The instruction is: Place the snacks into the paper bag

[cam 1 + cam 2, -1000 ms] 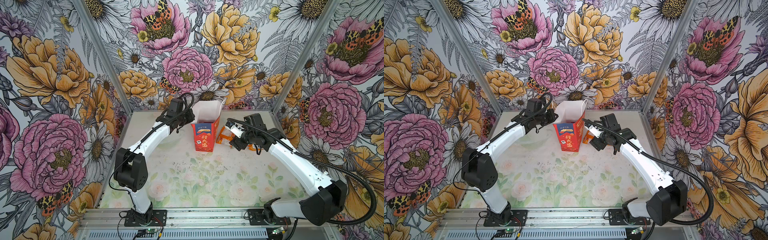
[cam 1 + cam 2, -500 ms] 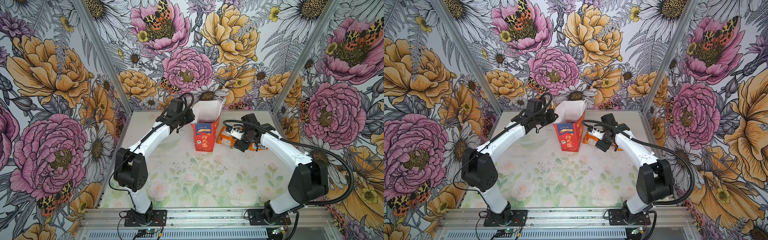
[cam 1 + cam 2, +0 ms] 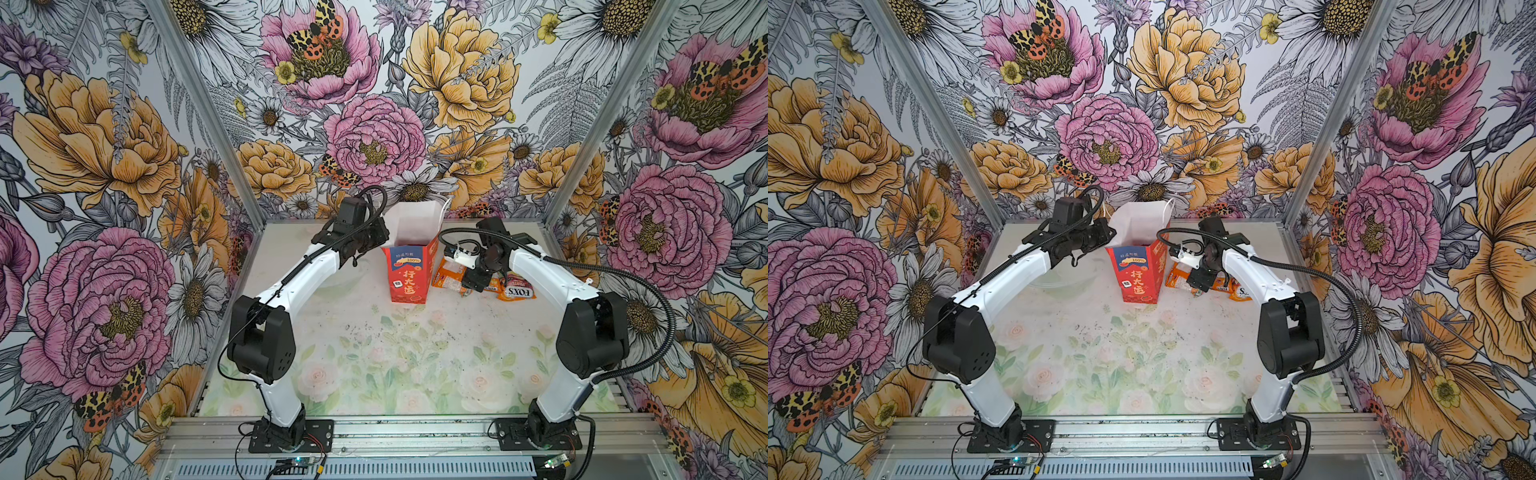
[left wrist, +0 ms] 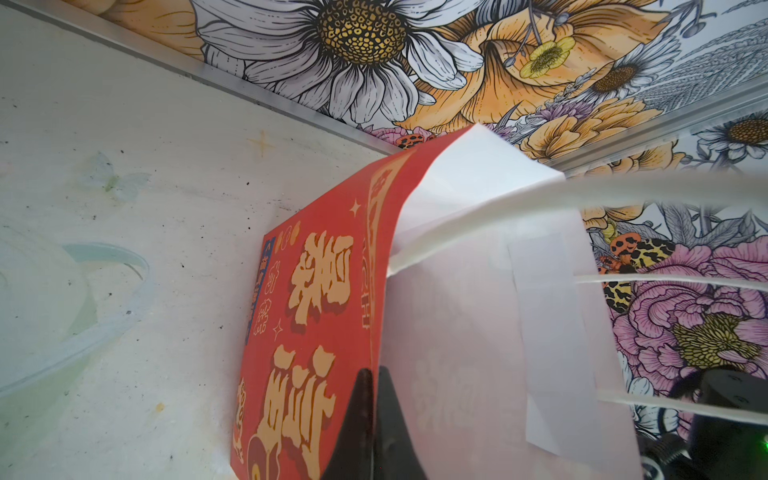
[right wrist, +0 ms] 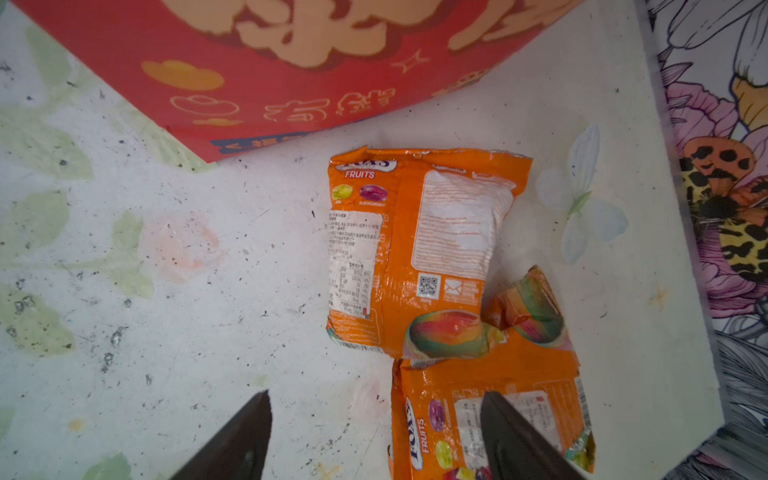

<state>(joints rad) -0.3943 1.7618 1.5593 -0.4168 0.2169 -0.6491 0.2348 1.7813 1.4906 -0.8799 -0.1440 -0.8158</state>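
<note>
I am pinching the paper bag (image 3: 409, 270) with my left pincer (image 4: 372, 372). Its two black fingers are pressing together on the bag's upper edge, one on the red outside and one on the white inside, with only the paper between them. The bag is standing upright on the table (image 3: 374, 353) with its mouth open upward, and a white cord handle (image 4: 623, 191) is stretching across from its rim.

My right pincer (image 5: 376, 399) is standing wide open and is holding nothing. It is hovering low over the table just beside the bag, on the side away from my left pincer. The snacks are lying there, all outside the bag. One orange packet (image 5: 415, 249) is lying flat with its printed back up, near the foot of the bag but apart from it. A second orange packet (image 5: 440, 428) is lying farther from the bag and is meeting the first at one corner. One right finger (image 5: 511, 432) is covering part of it, and I cannot tell if it is touching. In a top view a lettered packet (image 3: 517, 291), reading FOX'S, is lying farthest from the bag.
</note>
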